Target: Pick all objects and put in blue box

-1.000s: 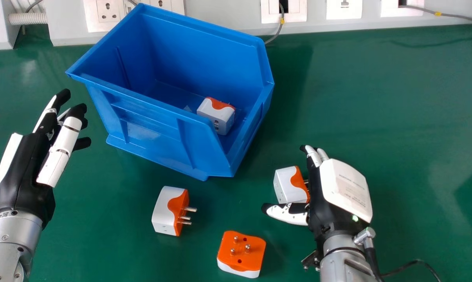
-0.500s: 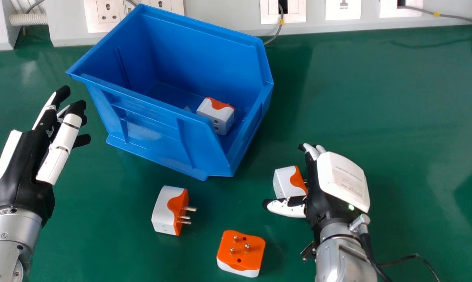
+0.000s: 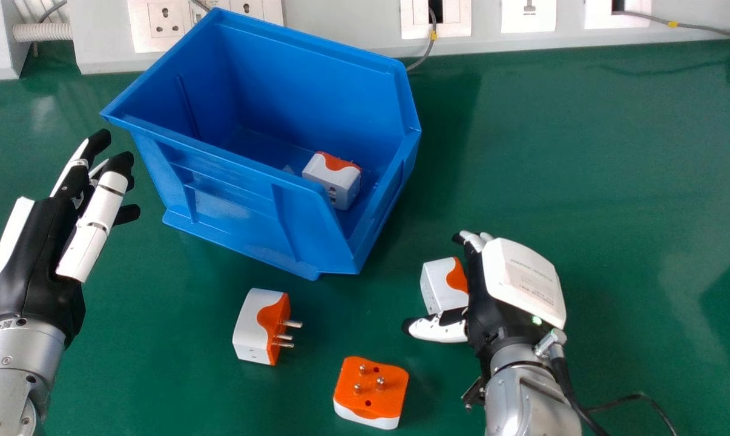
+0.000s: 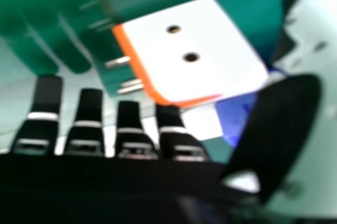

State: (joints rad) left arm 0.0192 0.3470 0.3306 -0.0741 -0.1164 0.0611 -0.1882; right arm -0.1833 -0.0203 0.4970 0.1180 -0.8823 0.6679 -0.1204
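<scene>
Fingers on right hand (image 3: 483, 303) straight, thumb spread wide. White-and-orange plug adapter (image 3: 440, 287) sits in the gap, on green table (image 3: 613, 200); contact: can't tell. Head view: its pins hidden behind the hand. Near wall of blue box (image 3: 232, 197) covers part of the adapter inside (image 3: 335, 178). Left hand (image 3: 35, 266) loosely extended, holding nothing. Two loose adapters (image 3: 371, 387) on table.

Nothing legible; print on right robot hand (image 3: 503, 303) too small.
</scene>
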